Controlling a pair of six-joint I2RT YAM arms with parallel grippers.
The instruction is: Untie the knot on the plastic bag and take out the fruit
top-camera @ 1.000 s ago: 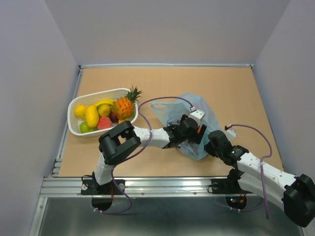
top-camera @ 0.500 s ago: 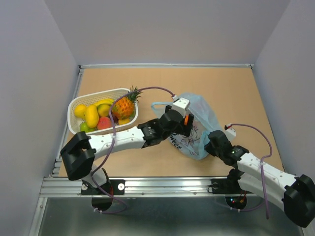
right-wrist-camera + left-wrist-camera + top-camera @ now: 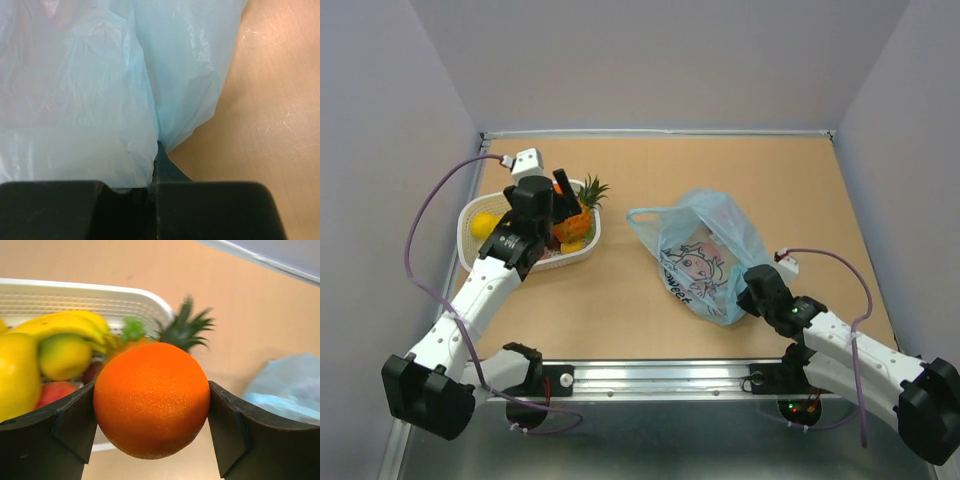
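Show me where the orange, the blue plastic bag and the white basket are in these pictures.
orange (image 3: 151,400): left wrist view, centre of its peel.
plastic bag (image 3: 705,262): top view, on the printed cartoon figure.
white basket (image 3: 100,299): left wrist view, on its slotted far wall.

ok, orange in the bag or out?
Out. The left gripper is shut on the orange near the white basket, well apart from the plastic bag.
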